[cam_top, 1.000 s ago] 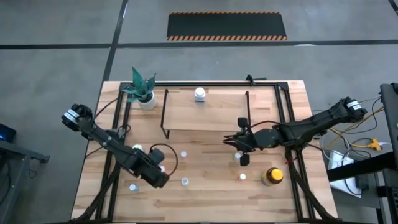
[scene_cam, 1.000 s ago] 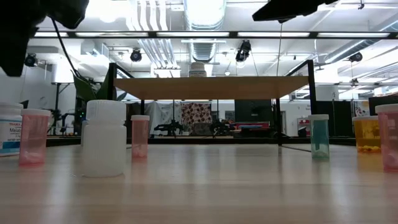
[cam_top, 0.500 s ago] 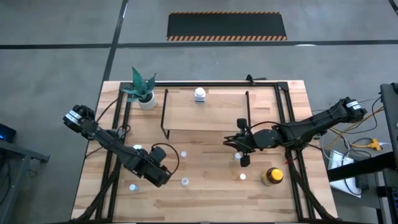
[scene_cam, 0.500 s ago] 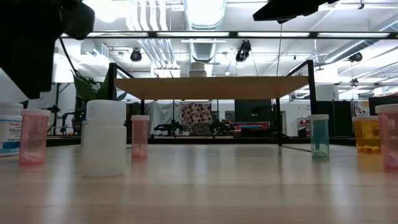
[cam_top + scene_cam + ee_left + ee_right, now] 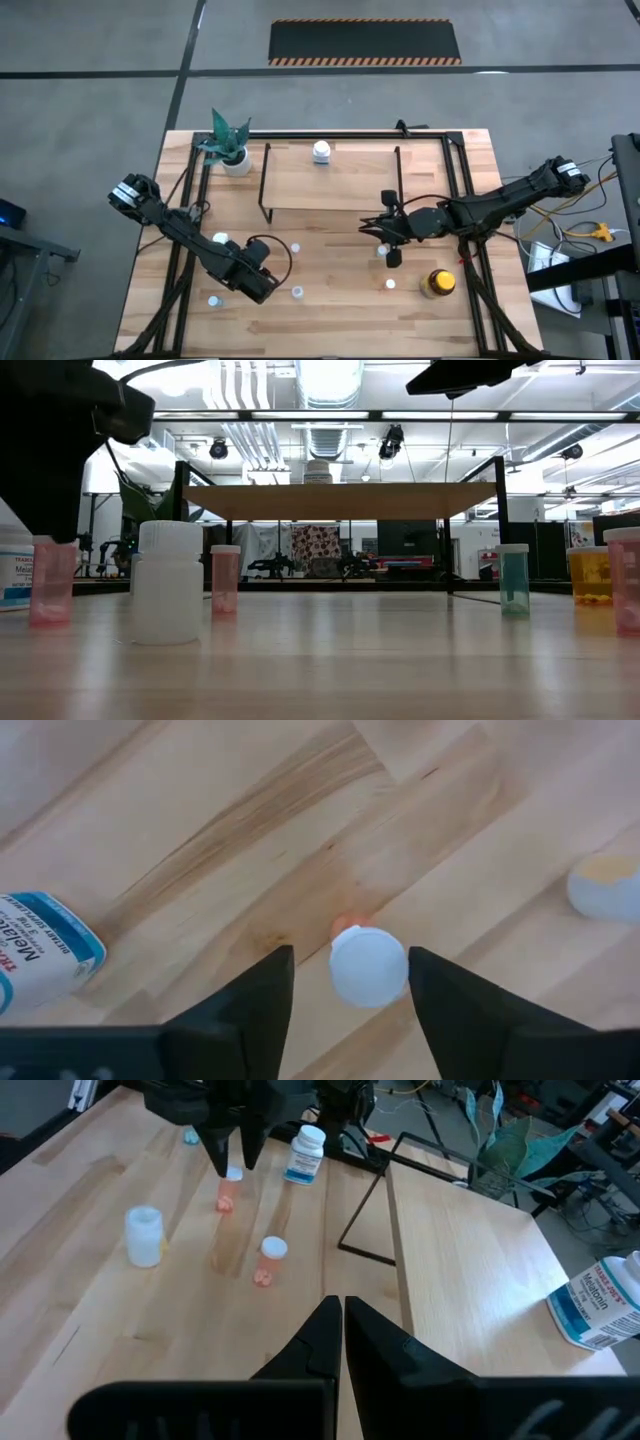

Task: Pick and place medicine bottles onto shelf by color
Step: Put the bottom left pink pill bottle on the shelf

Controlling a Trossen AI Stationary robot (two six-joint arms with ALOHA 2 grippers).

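Note:
My left gripper (image 5: 350, 958) stands open, pointing down over a small pink bottle with a white cap (image 5: 370, 970) near the table's front left. Its fingers are on either side of the cap, and a gap shows at one finger. In the low view the gripper's dark bulk (image 5: 55, 450) hides that bottle's cap (image 5: 50, 582). My right gripper (image 5: 393, 256) hovers shut and holds nothing, in front of the shelf (image 5: 330, 185). One white bottle (image 5: 321, 152) stands on the shelf's far edge. Several more small bottles stand on the table.
A blue-labelled white bottle (image 5: 40, 952) stands close to my left gripper. A white bottle (image 5: 168, 582) and a second pink bottle (image 5: 225, 577) stand nearby. A teal bottle (image 5: 513, 578) and an amber bottle (image 5: 437, 283) are on the right. A potted plant (image 5: 230, 148) is at the far left.
My left gripper has come down over the pink bottle at the front left, from well above it to level with its cap. The bottle has stayed in place.

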